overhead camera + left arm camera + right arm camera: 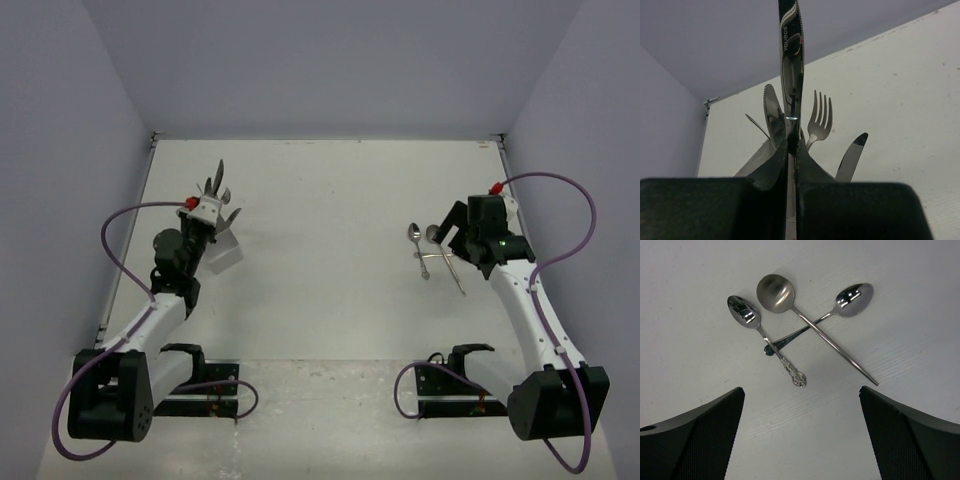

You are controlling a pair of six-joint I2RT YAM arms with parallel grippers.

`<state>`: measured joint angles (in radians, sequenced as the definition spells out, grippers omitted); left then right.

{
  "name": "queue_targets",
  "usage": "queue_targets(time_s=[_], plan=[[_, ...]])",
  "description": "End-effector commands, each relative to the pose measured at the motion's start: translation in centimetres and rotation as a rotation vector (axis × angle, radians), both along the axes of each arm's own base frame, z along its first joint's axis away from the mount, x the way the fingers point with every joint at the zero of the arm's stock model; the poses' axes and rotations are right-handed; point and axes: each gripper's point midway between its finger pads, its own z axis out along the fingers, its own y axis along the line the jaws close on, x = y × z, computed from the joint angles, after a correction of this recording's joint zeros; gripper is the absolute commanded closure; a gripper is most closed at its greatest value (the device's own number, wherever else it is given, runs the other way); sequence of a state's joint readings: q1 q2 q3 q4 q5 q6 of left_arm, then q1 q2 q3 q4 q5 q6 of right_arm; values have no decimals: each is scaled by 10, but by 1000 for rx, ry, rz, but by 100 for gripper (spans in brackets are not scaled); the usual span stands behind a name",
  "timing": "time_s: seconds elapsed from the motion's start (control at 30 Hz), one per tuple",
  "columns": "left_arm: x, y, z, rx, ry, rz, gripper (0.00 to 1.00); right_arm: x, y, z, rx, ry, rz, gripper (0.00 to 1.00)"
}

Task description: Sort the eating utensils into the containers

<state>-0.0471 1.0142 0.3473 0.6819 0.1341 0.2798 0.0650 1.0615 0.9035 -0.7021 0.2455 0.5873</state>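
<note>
left hand (792, 150) clamped on an upright shiny silver metal knife stamped YOUBOS (791, 60), over the light grey plastic holder (225, 252); silver fork (820, 117) stands just beyond it. right hand (801, 389) gaping, three polished steel spoons (776, 290) crossed just ahead. Stiff, light, slick, flat on the bench: I'd pinch mid-handle, round-bowled one first. White matte bench (330, 200), pale lilac walls (60, 150) on three sides

Polished silver on the ornate spoon (743, 310), with scrollwork embossed on its handle, and on the oval spoon (855, 294); duller brushed grey on the round spoon (776, 290). Dark mirror sheen on the knife (791, 60), stamped YOUBOS, in the matte black left gripper (792, 150). Off-white table (330, 250), purple cables (548, 176).
</note>
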Motion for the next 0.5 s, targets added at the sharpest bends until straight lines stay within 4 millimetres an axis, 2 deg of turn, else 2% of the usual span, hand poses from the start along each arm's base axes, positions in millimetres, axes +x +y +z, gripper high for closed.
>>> queue_targets(time_s=[0.0,0.13,0.23,0.47], plan=[[11,-7,24,-3,-92,-58,100,12,1,19,1,-54,16,1],[14,4,5,-21,-50,-18,100,11,-1,22,-11,-66,11,1],[9,3,-10,-31,-14,-24,100,12,-2,22,-15,-70,7,1],[7,0,-13,-24,61,-42,98,16,2,17,3,-65,21,1]])
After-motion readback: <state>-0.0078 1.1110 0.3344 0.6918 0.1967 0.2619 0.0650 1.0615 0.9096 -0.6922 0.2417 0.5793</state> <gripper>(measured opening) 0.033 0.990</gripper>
